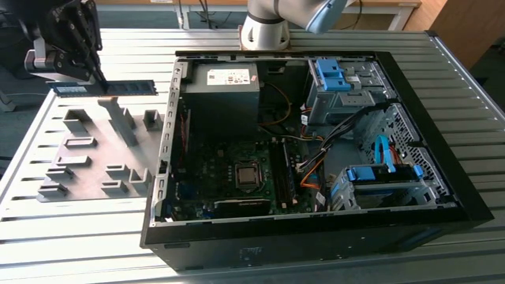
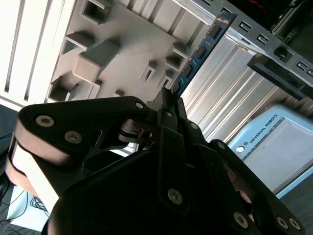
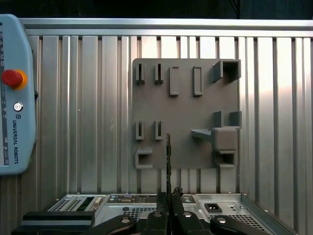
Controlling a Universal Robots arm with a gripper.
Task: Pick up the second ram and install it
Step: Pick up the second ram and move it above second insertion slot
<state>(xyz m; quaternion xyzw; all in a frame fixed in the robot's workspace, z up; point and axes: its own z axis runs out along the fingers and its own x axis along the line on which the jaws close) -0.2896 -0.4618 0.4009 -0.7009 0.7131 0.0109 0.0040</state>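
Note:
The second ram (image 1: 118,89) is a thin blue board with dark chips. It is held level in the air over the far end of the grey fixture plate (image 1: 91,171), at the exterior view's left. My gripper (image 1: 96,81) is shut on it near its middle. In the second wrist view the ram (image 2: 200,51) sticks out past the fingertips (image 2: 168,98). In the first wrist view the ram (image 3: 168,156) appears edge-on above the fixture plate (image 3: 186,98). The open computer case (image 1: 410,106) lies to the exterior view's right, with the memory slots (image 1: 282,171) beside the processor socket (image 1: 248,174).
Upright grey blocks (image 1: 118,118) stand on the fixture plate under the ram. The case's left wall (image 1: 170,118) rises between plate and motherboard. Cables (image 1: 316,154) and blue drive cages (image 1: 379,177) fill the case's right side. A teach pendant (image 3: 14,98) lies on the ribbed table (image 1: 79,236).

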